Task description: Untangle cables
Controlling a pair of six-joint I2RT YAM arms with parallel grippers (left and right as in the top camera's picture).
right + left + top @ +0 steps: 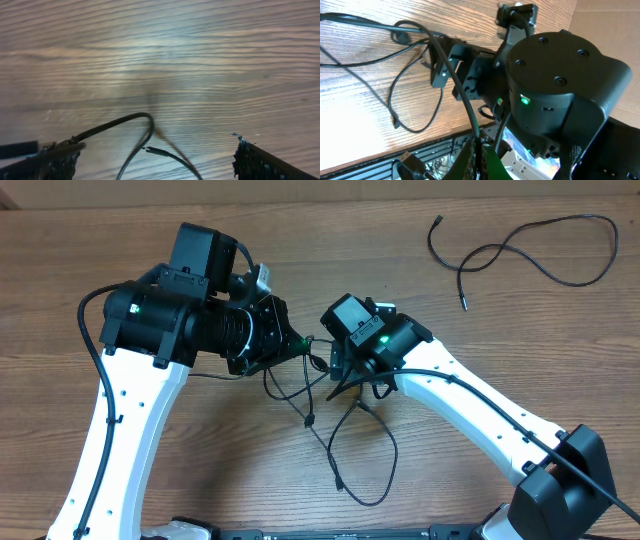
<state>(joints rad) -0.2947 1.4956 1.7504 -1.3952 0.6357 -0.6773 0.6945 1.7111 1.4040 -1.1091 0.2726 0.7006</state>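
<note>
Far right, only overhead shows a loose cable.

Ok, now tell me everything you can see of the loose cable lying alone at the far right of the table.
The loose cable is one thin black cord, rubbery-looking, lying flat on the wooden table at its far right in the overhead view. It runs in a wide open loop that crosses itself twice. One end finishes in a small straight plug pointing toward the near edge; the other end curls at the loop's left. Only the table touches it.
</note>
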